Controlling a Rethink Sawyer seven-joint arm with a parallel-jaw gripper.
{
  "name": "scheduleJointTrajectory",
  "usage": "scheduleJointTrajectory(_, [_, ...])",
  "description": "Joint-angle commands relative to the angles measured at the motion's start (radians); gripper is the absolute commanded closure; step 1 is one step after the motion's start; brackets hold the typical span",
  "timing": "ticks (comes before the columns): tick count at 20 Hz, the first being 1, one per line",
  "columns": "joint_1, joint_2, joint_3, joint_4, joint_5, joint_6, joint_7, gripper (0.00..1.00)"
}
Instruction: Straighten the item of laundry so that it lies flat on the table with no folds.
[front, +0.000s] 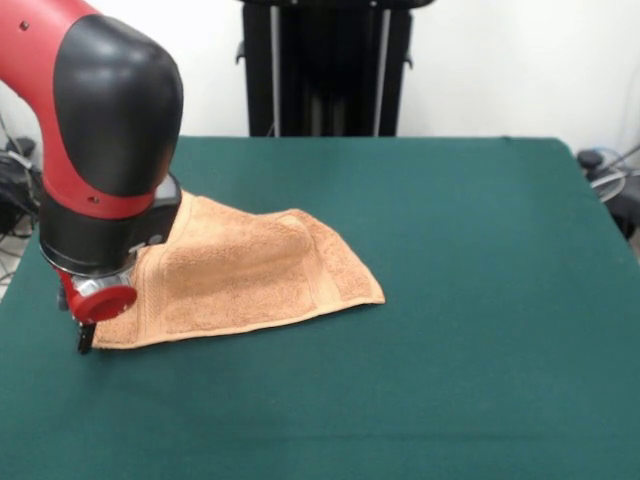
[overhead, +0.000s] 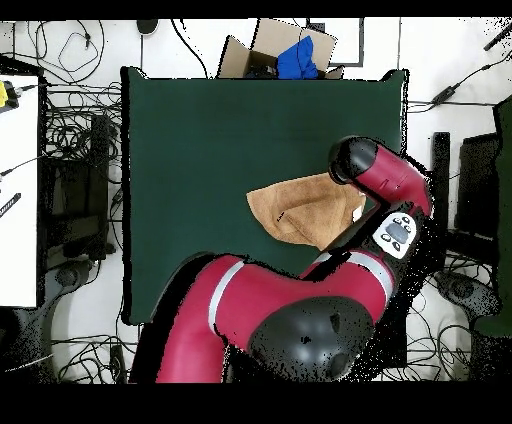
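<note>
The peach-orange towel (front: 250, 265) lies on the left half of the dark green table (front: 480, 250). It is rumpled, with a raised ridge near its middle and a border band near each of its left and right ends. Its left part is hidden behind my arm. My gripper (front: 85, 338) is low at the towel's near left corner, at table height, and its tip touches or nearly touches the corner. I cannot tell whether it is open or shut. In the overhead view the towel (overhead: 300, 210) shows as a wedge on the table (overhead: 200, 150), with my arm covering its right end and my gripper hidden.
The black pedestal (front: 325, 65) stands behind the table's far edge. In the overhead view a cardboard box (overhead: 285, 50) with blue cloth sits beyond the table, cables lie on the floor all round, and a white desk (overhead: 20, 190) stands at the left.
</note>
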Motion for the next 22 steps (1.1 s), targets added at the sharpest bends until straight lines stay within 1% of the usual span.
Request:
scheduleJointTrajectory(1, [0.048,-0.027,0.153,0.129,0.088,-0.022,0.323,0.0])
scheduleJointTrajectory(6, [0.051,-0.025,0.168,0.143,0.123,-0.05,0.303,0.0])
scheduleJointTrajectory(13, [0.051,-0.016,0.168,0.15,0.146,-0.06,0.27,0.0])
scheduleJointTrajectory(18, [0.037,0.024,0.117,0.099,0.102,-0.038,0.216,0.0])
scheduleJointTrajectory(21, [0.043,0.061,0.063,0.064,0.085,-0.017,0.227,0.0])
scheduleJointTrajectory(22, [0.058,0.076,0.028,0.051,0.082,0.009,0.25,0.0])
